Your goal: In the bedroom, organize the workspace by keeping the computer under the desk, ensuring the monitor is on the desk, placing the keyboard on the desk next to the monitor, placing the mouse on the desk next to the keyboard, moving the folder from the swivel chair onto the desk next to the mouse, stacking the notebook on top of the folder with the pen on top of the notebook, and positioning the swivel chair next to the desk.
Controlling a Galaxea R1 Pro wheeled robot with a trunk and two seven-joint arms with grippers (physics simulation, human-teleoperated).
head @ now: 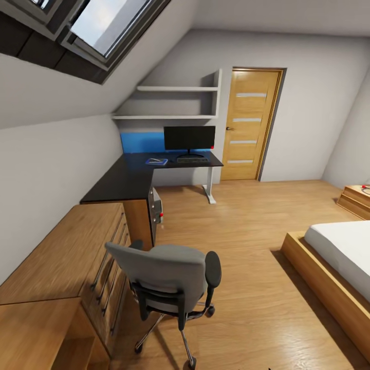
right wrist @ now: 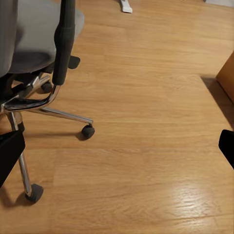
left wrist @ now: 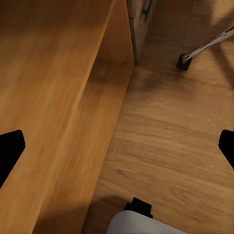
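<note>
Just ahead of us, the swivel chair (head: 169, 288) stands beside the wooden dresser (head: 61, 262), well short of the desk (head: 133, 174) beyond it. Its seat looks empty, though its back hides much. The chair sits nearer our right gripper (right wrist: 117, 146); both grippers spread wide, empty.
</note>
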